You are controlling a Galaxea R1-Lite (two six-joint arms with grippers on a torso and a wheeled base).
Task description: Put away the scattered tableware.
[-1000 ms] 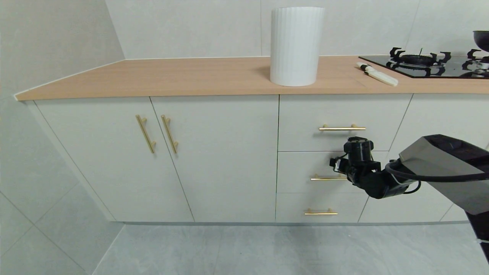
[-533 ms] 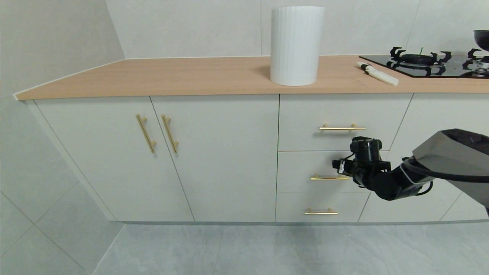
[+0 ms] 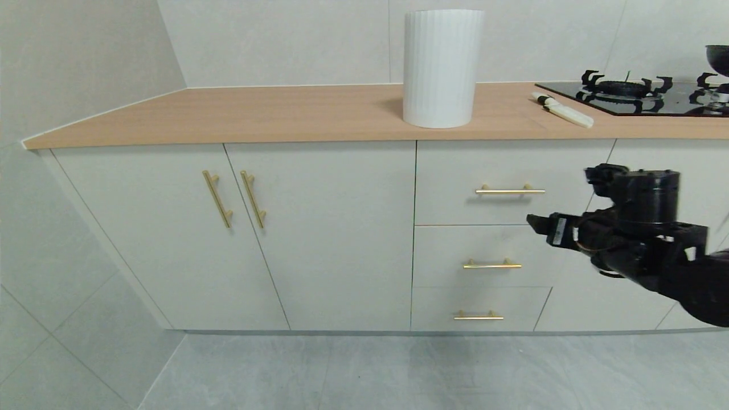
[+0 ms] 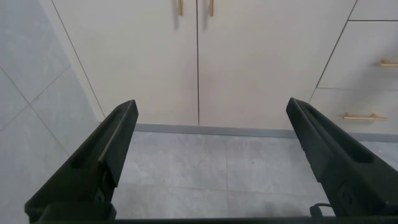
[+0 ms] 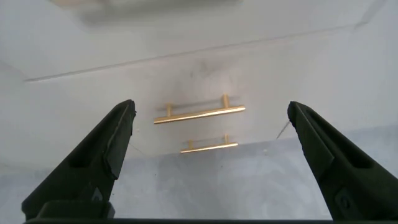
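Note:
A white-handled knife (image 3: 562, 110) lies on the wooden countertop (image 3: 256, 117) beside the stove. A tall white ribbed container (image 3: 438, 68) stands on the counter left of it. My right gripper (image 3: 539, 224) hangs open in front of the drawer stack, level with the seam between the top and middle drawers and right of their handles, touching nothing. In the right wrist view the right gripper (image 5: 211, 109) holds nothing, and the middle drawer handle (image 5: 200, 114) and the bottom one (image 5: 209, 146) lie beyond it. My left gripper (image 4: 211, 109) is open and low over the floor, facing the cabinet doors.
All three drawers (image 3: 507, 191) are closed, with gold bar handles. Two closed cabinet doors (image 3: 239, 199) are to the left. A black gas hob (image 3: 643, 94) occupies the counter's far right. Grey tile floor (image 3: 364, 370) lies in front.
My right gripper has drawn back from the middle drawer handle, moving up and to the right, away from the cabinet. The drawers stay closed.

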